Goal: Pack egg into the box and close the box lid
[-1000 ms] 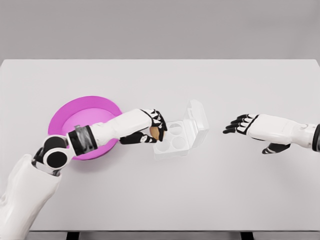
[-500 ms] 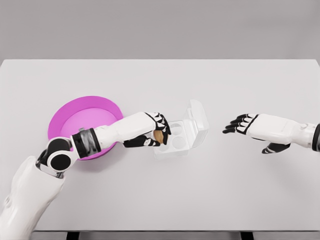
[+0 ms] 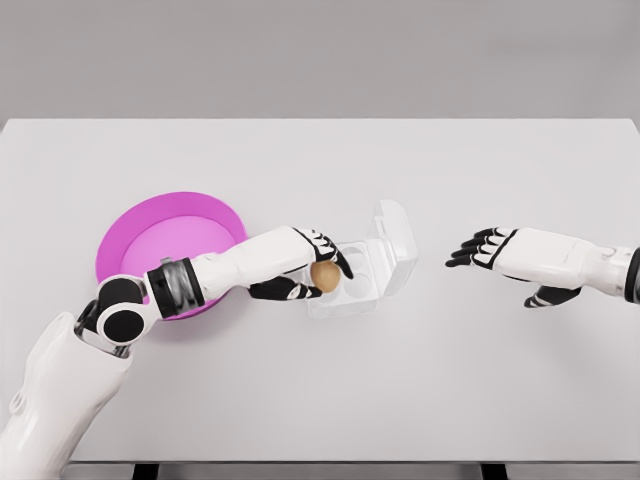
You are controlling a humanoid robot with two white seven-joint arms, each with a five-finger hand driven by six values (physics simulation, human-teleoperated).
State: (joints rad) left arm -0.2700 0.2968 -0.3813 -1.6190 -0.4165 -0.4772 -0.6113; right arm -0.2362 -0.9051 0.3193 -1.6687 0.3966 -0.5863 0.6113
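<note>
Left hand (image 3: 312,268) grasps egg (image 3: 324,275) over box (image 3: 362,270) (lid up); right hand (image 3: 487,249) spread.

Bright, even, diffuse simulator light from above, white bench (image 3: 320,390) nearly washed out, faint soft shadows beneath the arms and magenta bowl (image 3: 135,245), no glare, slightly soft focus throughout, no visible edge distortion

A single head camera looks down and forward over the counter (image 3: 420,380) from the near edge, at mid distance, taking in its whole width and the grey wall behind.
</note>
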